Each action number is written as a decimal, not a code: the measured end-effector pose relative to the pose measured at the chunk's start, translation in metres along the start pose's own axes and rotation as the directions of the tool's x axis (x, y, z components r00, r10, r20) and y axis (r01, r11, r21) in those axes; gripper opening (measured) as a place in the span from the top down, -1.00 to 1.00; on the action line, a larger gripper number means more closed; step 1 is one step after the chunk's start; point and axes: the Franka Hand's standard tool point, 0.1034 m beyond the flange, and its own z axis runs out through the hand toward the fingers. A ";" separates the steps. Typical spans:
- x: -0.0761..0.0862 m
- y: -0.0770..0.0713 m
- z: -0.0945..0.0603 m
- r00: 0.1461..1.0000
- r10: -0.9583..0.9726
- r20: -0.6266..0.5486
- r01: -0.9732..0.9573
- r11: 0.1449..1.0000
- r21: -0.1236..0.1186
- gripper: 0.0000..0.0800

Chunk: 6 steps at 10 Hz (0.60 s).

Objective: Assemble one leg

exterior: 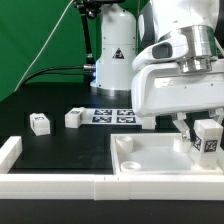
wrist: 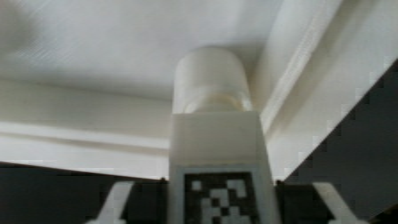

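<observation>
My gripper is shut on a leg, a small white block with a black-and-white tag. It holds the leg over the right part of the large flat white panel. In the wrist view the leg stands between my fingers, and its round peg end points at the panel close to a raised edge. Whether the peg touches the panel cannot be told. Two more legs lie on the black table, one at the exterior view's left and one beside it.
The marker board lies behind the panel, near the robot base. A low white rail runs along the front edge, with a short white piece at the left. Black cables trail at the back left.
</observation>
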 end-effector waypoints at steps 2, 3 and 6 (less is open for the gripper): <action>0.000 0.000 0.000 1.000 0.000 0.000 0.000 1.000 0.000 0.08; 0.000 0.000 0.000 1.000 0.000 0.000 0.000 1.000 0.000 -0.29; 0.000 0.000 0.000 1.000 0.000 0.000 0.000 1.000 0.000 -0.61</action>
